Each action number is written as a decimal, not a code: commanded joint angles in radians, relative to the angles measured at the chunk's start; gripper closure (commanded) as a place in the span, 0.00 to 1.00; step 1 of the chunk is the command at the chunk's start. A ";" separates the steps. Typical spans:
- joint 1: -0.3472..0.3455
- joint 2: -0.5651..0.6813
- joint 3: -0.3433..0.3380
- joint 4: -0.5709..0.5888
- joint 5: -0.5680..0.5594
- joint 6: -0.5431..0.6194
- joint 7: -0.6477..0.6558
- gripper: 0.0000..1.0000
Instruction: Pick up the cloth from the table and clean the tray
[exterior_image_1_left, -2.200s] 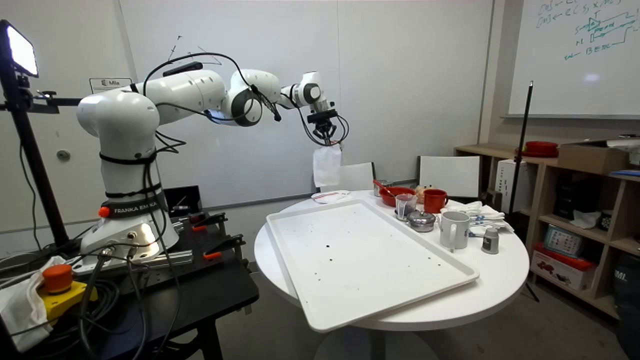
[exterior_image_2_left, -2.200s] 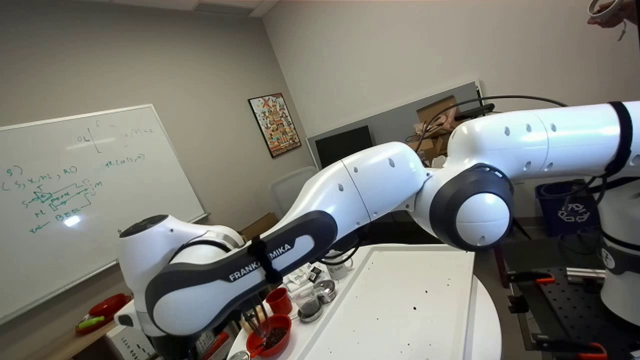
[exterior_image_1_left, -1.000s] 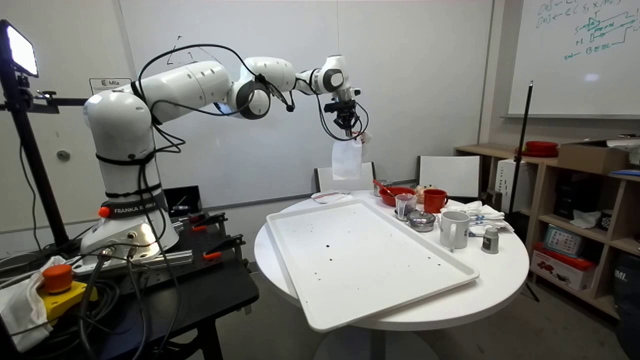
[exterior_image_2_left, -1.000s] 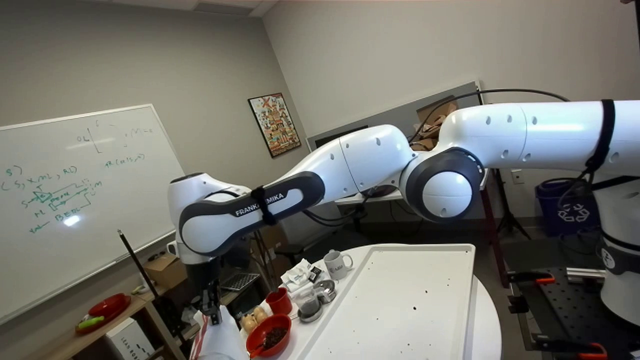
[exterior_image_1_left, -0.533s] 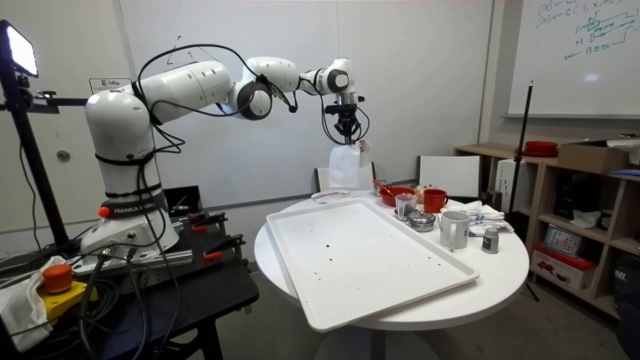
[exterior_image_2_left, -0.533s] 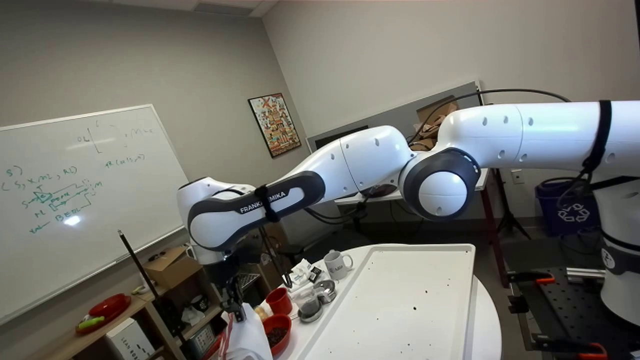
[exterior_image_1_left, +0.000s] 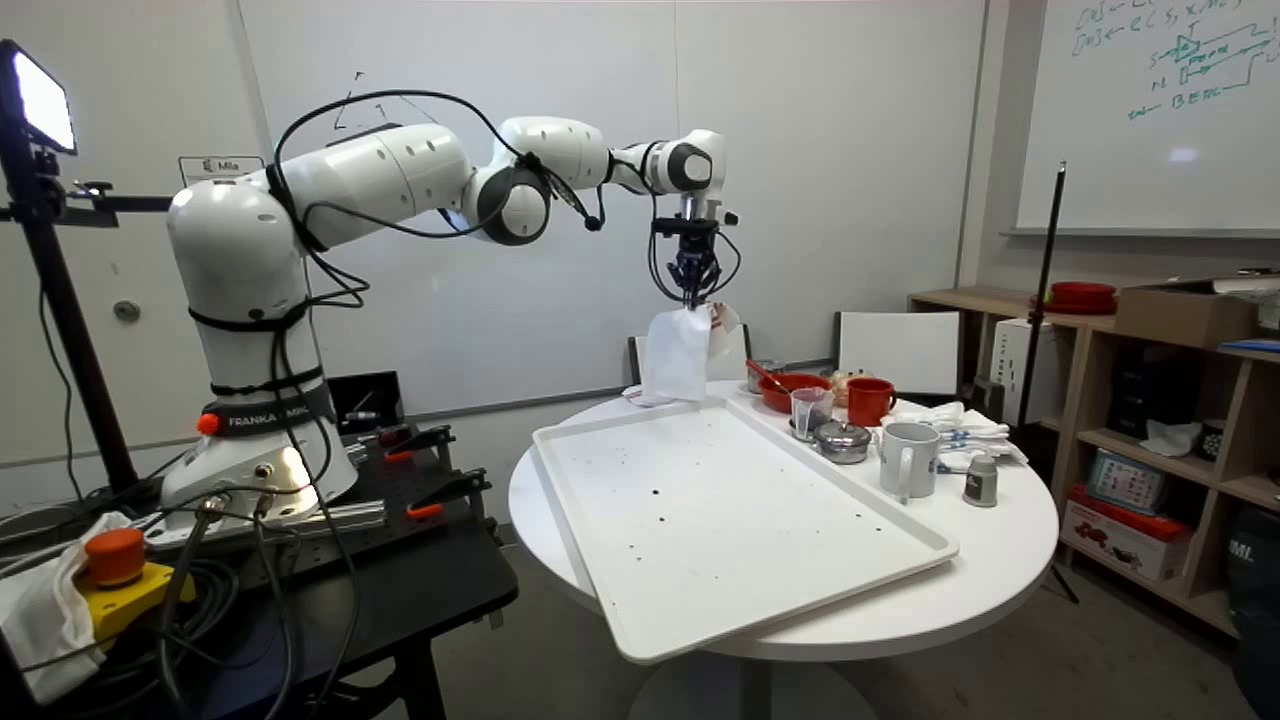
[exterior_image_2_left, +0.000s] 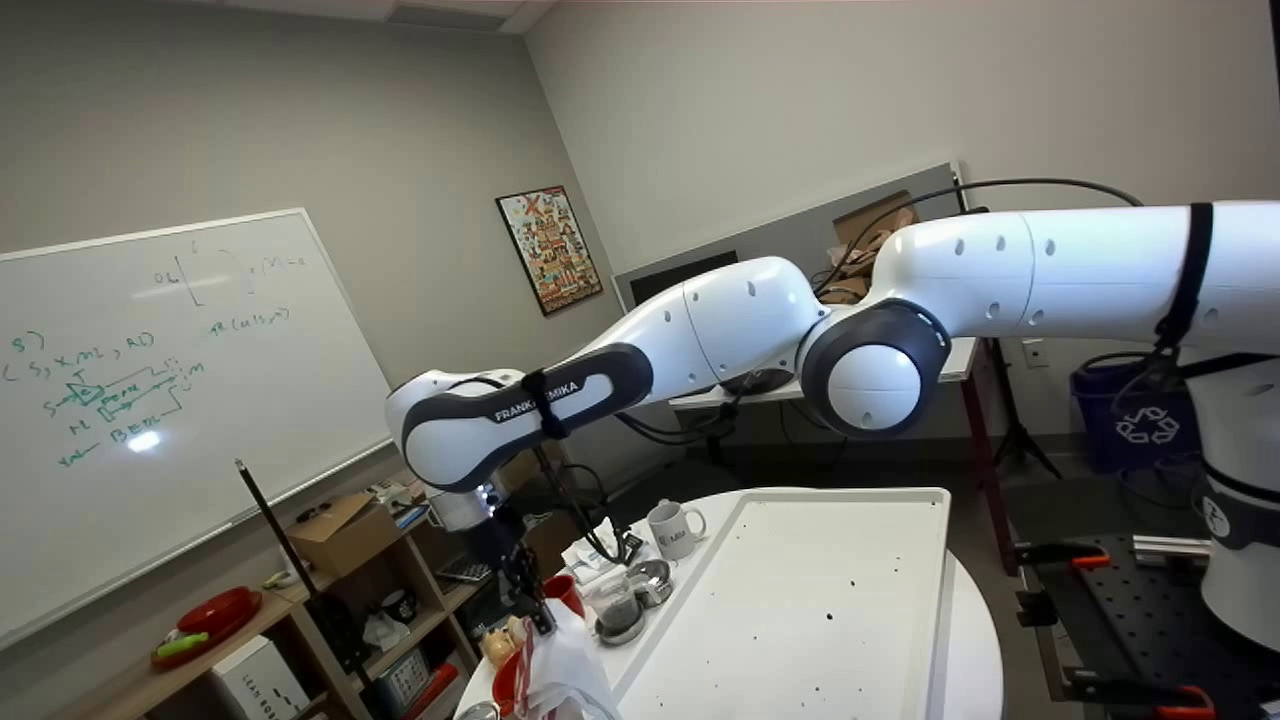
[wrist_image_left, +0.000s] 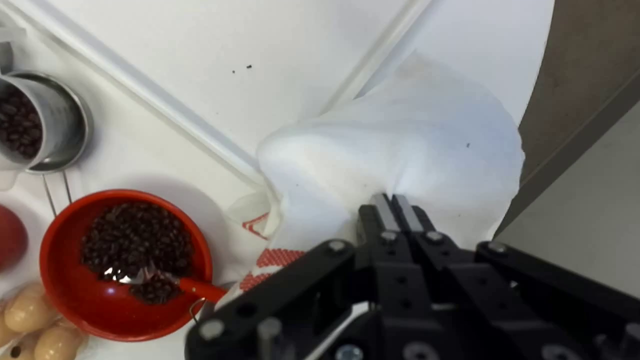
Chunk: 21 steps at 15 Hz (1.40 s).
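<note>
The cloth (wrist_image_left: 440, 135), white with red woven stripes, hangs pinched at its top in my gripper (wrist_image_left: 392, 197), whose fingers are together on it. In an exterior view the cloth (exterior_image_1_left: 678, 350) hangs at the tray's far end, its lower edge in front of the far rim; I cannot tell whether it touches. The tray (exterior_image_1_left: 740, 530), large, white and rectangular, carries several small dark specks. It lies on the round white table (exterior_image_1_left: 1000, 570), one corner jutting past the edge. The gripper (exterior_image_2_left: 545, 625) points down beside the red bowl, not covering it in that exterior view.
Along the tray's long side stand a red bowl (wrist_image_left: 117, 320) of dark beans with a red-handled utensil, a red mug (exterior_image_1_left: 872, 402), a lidded metal pot (exterior_image_1_left: 842, 442), a grey-white mug (exterior_image_1_left: 912, 465) and a small grey shaker (exterior_image_1_left: 981, 482). Folded white fabric (exterior_image_1_left: 965, 430) lies behind them.
The arm first swung out with the cloth, away from the base and over the table's far end. Since then the gripper has come down, and the cloth hangs lower. Tray and dishes stay put.
</note>
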 joint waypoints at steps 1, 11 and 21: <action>-0.047 0.022 0.026 0.021 0.040 -0.072 0.028 0.99; -0.131 0.052 -0.002 -0.011 0.058 -0.131 -0.024 0.98; -0.138 0.070 0.021 -0.047 0.026 -0.138 -0.025 0.99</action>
